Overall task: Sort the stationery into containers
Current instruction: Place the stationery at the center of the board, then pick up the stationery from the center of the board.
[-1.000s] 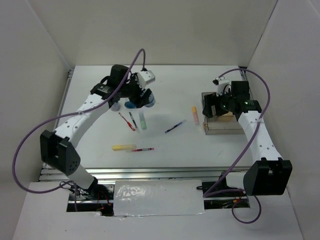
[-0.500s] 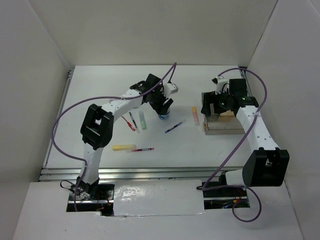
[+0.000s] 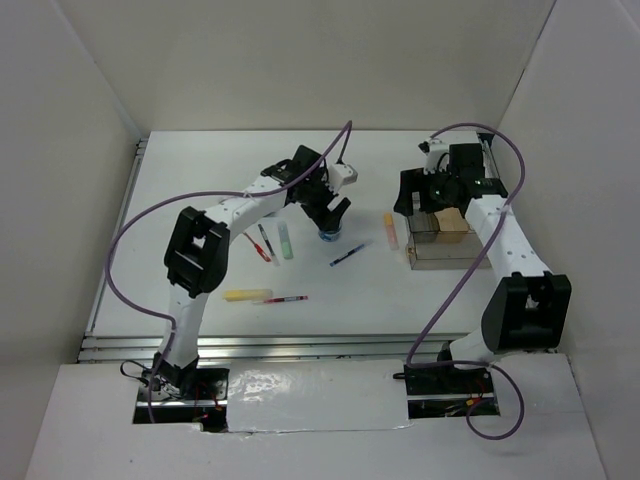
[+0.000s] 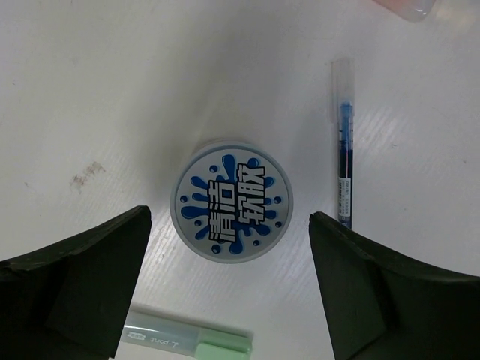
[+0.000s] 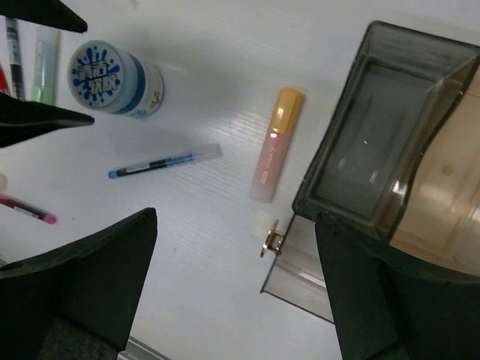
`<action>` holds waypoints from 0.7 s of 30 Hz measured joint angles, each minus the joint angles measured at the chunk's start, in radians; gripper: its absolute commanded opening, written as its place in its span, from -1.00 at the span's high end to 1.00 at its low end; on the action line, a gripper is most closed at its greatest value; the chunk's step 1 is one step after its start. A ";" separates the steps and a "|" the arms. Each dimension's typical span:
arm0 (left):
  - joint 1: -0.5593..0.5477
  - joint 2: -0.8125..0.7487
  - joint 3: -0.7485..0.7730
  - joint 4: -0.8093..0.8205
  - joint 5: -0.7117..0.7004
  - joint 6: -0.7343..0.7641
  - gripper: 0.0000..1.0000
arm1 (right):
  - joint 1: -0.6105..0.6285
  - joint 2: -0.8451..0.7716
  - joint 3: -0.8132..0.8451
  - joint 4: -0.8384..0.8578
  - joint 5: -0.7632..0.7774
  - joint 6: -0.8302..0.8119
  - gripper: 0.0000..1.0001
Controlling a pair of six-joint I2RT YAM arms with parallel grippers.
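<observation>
A round blue-and-white jar [image 3: 328, 235] stands on the table, and shows in the left wrist view [image 4: 233, 199] and the right wrist view [image 5: 112, 77]. My left gripper [image 3: 331, 212] [image 4: 229, 289] hangs open just above it, one finger on each side, not touching. The brownish clear box [image 3: 445, 250] [image 5: 390, 161] sits at the right. My right gripper [image 3: 413, 203] [image 5: 236, 289] is open and empty over the box's left edge. An orange highlighter [image 3: 390, 231] [image 5: 276, 144] lies left of the box. A blue pen [image 3: 347, 254] [image 4: 343, 165] [image 5: 163, 161] lies between the two.
A green highlighter [image 3: 286, 240] [image 4: 187, 341], a red pen and a black pen [image 3: 262, 243] lie left of the jar. A yellow highlighter [image 3: 247, 295] and another red pen [image 3: 285, 299] lie nearer the front. The box's lid with a metal latch [image 5: 271, 240] lies flat toward the front. White walls enclose the table.
My left arm swung right carrying the blue jar, set it on the table and opened its jaws. My right gripper shifted slightly back and left over the box.
</observation>
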 measured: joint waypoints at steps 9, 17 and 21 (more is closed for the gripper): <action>0.104 -0.208 -0.101 -0.008 0.033 -0.085 -0.99 | 0.129 0.079 0.104 0.024 0.034 0.036 -0.87; 0.402 -0.639 -0.194 0.001 -0.002 -0.182 -0.99 | 0.310 0.278 0.262 0.035 0.068 0.077 -0.89; 0.430 -0.813 -0.364 -0.021 0.000 -0.183 -0.99 | 0.374 0.384 0.327 0.029 0.108 0.077 -0.93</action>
